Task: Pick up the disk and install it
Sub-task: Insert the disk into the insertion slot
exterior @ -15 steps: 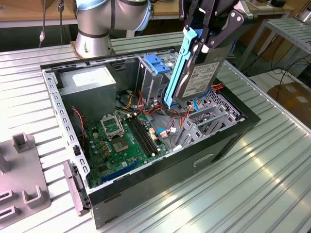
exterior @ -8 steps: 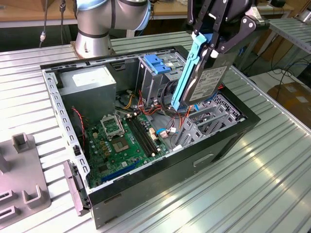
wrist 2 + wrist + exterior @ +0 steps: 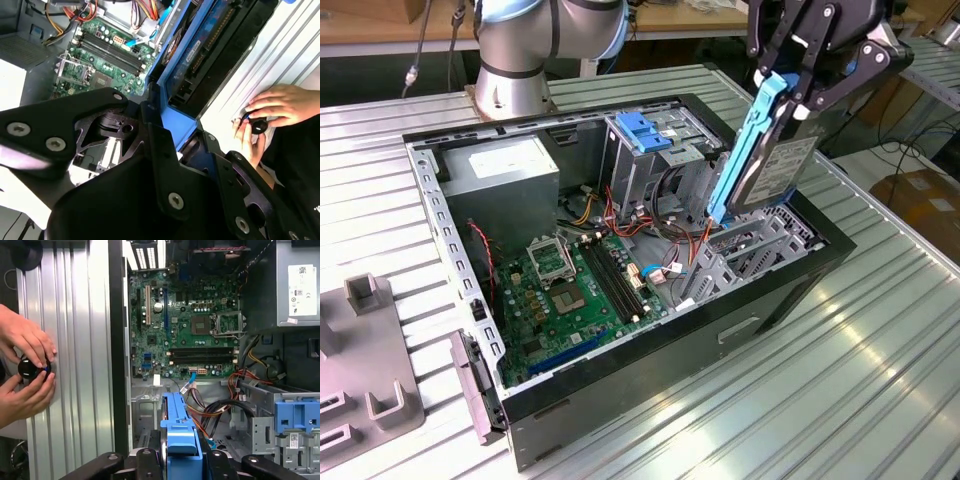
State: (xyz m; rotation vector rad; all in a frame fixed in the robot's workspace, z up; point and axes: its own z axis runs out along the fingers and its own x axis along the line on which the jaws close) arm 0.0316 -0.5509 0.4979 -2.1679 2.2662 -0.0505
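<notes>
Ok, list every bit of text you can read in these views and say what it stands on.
Only "DELL" can be quoted with confidence.
White labels on the power supply: print too small to read.
Label on the disk, held in the tool: too small to read.
Sticker on the cage: too small to read.
Printed markings on the board: "DELL"; the rest too small to read.
</notes>
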